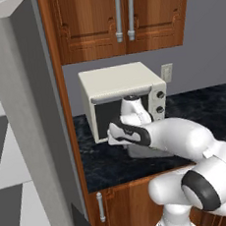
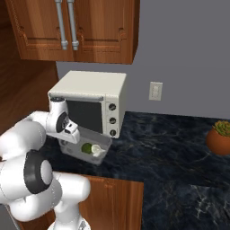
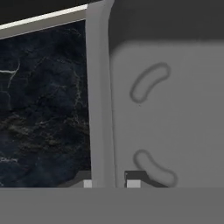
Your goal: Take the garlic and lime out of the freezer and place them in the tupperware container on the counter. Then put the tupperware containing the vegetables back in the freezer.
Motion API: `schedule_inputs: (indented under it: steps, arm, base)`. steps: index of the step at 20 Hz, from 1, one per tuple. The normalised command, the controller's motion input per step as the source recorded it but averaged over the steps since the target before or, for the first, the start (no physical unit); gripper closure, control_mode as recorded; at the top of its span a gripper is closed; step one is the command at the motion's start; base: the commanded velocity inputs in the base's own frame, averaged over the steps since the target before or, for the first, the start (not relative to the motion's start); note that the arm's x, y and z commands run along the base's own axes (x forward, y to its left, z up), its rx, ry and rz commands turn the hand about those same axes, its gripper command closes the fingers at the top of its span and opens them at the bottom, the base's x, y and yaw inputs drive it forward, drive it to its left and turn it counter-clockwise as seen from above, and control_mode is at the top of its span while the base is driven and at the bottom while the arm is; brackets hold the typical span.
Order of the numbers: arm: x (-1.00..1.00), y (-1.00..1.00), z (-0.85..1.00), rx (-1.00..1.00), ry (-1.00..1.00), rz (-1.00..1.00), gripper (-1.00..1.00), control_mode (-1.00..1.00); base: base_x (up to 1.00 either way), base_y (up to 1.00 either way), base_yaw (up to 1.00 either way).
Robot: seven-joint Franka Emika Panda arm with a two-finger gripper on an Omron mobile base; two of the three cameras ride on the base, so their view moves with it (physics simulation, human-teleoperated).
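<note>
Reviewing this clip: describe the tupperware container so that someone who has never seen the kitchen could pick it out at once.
Find the cream toaster oven on the dark speckled counter. Right in front of it sits the tupperware container, a shallow translucent grey tub, with the gripper straddling one wall. Unlike the boxy oven or the orange plant pot far along the counter, it is low and open and holds the green lime and off-white garlic.
</note>
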Motion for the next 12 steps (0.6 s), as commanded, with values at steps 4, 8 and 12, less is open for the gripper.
schedule_inputs:
  steps: [4, 8, 12]
  arm:
    - [-0.21, -0.04, 0.81, 0.00, 0.03, 0.03, 1.00, -1.00]
    - [-0.27, -0.11, 0.80, -0.01, 0.03, 0.03, 1.00, -1.00]
    - [-0.27, -0.18, 0.74, -0.04, 0.01, 0.09, 1.00, -1.00]
  base:
    - [0.00, 0.00, 0.00]
    - [0.00, 0.00, 0.00]
    - [0.00, 0.00, 0.00]
